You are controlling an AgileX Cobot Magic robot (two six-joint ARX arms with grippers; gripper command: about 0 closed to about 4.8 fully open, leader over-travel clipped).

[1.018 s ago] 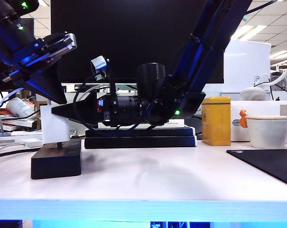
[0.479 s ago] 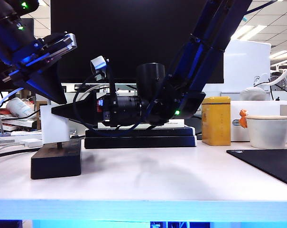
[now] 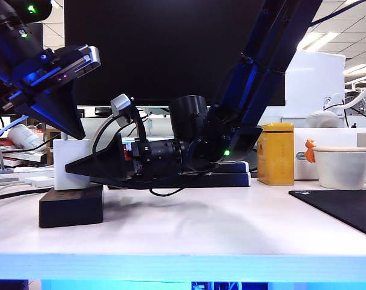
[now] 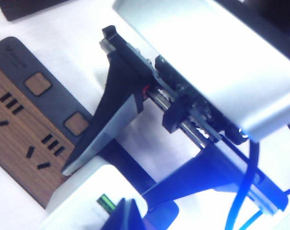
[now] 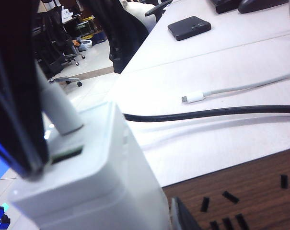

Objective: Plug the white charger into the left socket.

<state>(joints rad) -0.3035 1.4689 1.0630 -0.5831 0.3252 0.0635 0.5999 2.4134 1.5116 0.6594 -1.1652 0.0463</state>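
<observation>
Charger (image 3: 71,163) stands upright on the near end of the black power strip (image 3: 71,207), and in the exterior view no gap shows between its bottom and the top face of the strip. The strip lies on the white worktop (image 3: 189,226), near its left side.

The left gripper (image 3: 77,130) comes down from the upper left, and its dark pointed fingers are pressed together, with the tip on the top of the charger. In the left wrist view this tip (image 4: 121,215) rests on the white block (image 4: 94,199) next to a small green-lit port. In the right wrist view a white cable plug (image 5: 58,108) enters the top of the block (image 5: 94,187) just beside that dark finger.

The right gripper (image 3: 80,168) reaches in from the right, almost level and tilted a little downward, and its tip is at the lower right side of the charger, just above the strip. The left wrist view shows its two black fingers (image 4: 104,122) apart, one on each side of the charger, but I cannot tell if they press on it.

The strip has a wood-coloured top face with several groups of small slots (image 4: 20,127). A loose white connector (image 5: 193,97) and a black cord (image 5: 216,113) lie on the worktop beyond the strip.
</observation>
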